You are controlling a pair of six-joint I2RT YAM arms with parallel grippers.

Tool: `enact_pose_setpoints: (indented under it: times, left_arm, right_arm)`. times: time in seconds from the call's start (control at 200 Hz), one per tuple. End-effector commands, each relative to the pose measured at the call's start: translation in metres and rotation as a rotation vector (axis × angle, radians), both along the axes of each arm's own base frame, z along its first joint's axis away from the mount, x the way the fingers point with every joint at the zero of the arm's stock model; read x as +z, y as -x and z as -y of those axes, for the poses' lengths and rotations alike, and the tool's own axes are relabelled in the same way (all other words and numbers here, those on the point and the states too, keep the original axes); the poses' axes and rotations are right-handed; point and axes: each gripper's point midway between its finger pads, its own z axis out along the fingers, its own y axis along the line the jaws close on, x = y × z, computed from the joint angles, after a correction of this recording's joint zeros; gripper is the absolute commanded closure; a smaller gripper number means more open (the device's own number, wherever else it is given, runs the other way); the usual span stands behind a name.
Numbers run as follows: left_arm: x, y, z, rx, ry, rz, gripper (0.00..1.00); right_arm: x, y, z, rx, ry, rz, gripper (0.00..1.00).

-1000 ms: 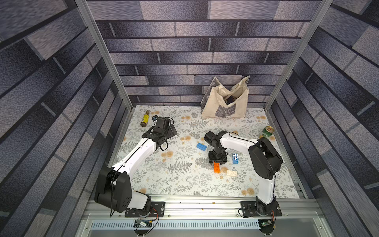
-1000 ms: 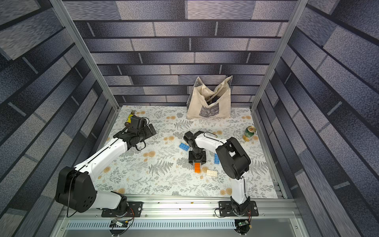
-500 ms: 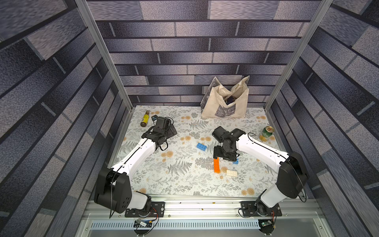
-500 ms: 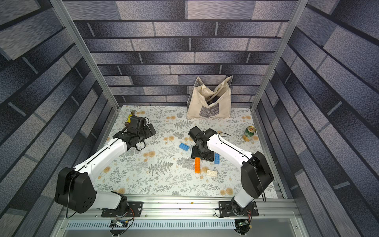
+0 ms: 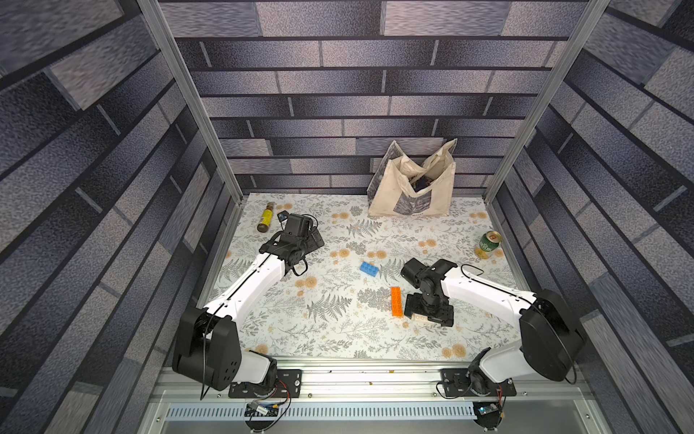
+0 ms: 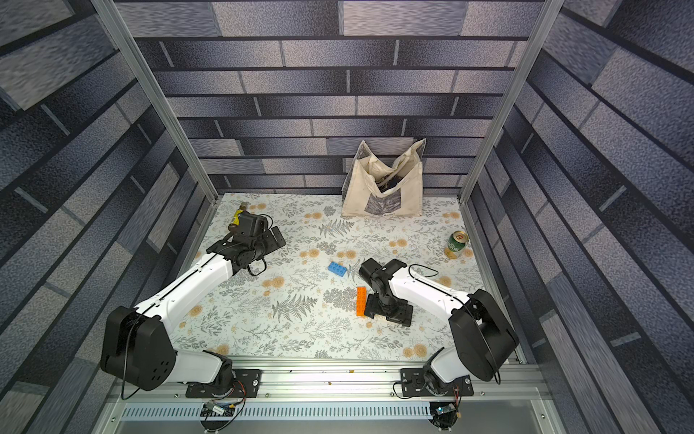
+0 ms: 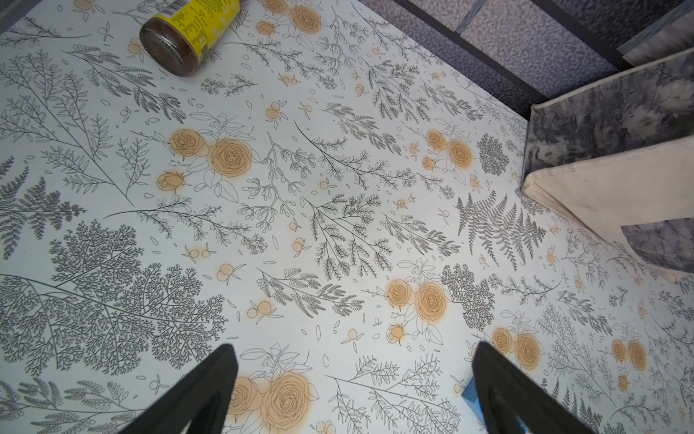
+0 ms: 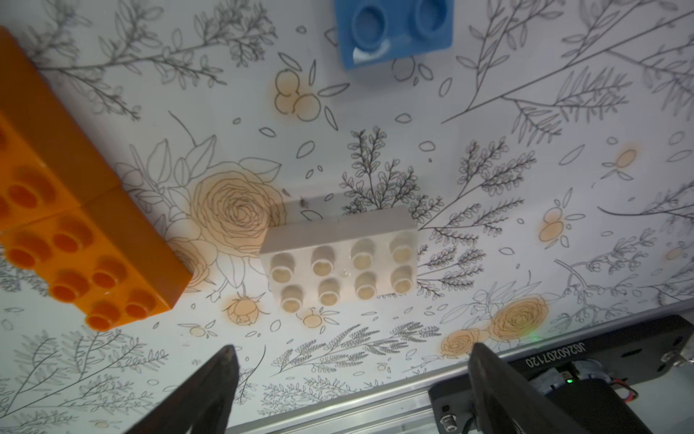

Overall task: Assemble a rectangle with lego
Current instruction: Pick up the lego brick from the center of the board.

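Two orange lego bricks (image 5: pixel 396 301) (image 8: pixel 75 233) lie end to end as one long strip on the floral mat. My right gripper (image 5: pixel 428 317) (image 8: pixel 349 353) hangs open just beside them, over the white brick (image 8: pixel 340 263), which shows only as a sliver (image 5: pixel 420 318) in a top view. Nothing is between its fingers. One blue brick (image 5: pixel 369 269) (image 6: pixel 337 269) lies apart toward the middle; another blue brick (image 8: pixel 394 34) shows in the right wrist view. My left gripper (image 5: pixel 311 240) (image 7: pixel 351 349) rests open and empty at the back left. The bricks do not yet form one rectangle.
A cloth tote bag (image 5: pixel 411 188) stands against the back wall. A green can (image 5: pixel 488 244) stands at the right edge, and a yellow-labelled bottle (image 5: pixel 266 221) (image 7: pixel 187 34) lies at the back left. The metal rail (image 5: pixel 338 375) runs along the front.
My right gripper has opened wide, leaving the orange strip on the mat, and has swung forward and right to hang over the white brick. The left arm has not moved.
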Motion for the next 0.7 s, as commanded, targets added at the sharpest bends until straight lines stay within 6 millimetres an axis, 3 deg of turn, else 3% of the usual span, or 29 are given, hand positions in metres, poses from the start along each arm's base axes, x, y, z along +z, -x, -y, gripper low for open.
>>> enact_pose_setpoints:
  times: [0.0,0.696]
  left_arm:
    - [-0.002,0.003,-0.002,0.002,-0.009,-0.012,0.00]
    - [-0.006,0.001,0.001,0.001,-0.008,-0.027,0.00]
  right_arm:
    - [-0.009,-0.004,-0.002,-0.005,-0.015,-0.001,0.07]
    - [-0.027,-0.010,0.004,0.044,-0.046,-0.038,0.17]
